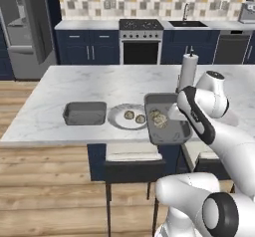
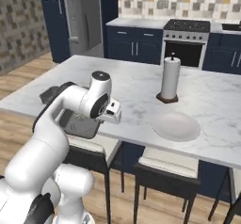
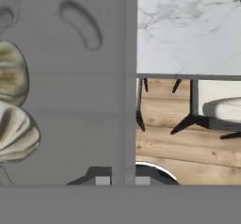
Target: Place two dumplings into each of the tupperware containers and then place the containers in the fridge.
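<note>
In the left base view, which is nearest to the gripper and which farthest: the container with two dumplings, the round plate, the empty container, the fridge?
1. Container with two dumplings: the shut gripper grips its rim, at the island's near edge.
2. Round plate: beside it, to the left.
3. Empty container: further left.
4. Fridge: far back left, beyond the island.

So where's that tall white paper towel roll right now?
The tall white paper towel roll stands upright on the white marble island counter, toward its far side. In the right base view it sits just beyond the round pale grey plate.
</note>
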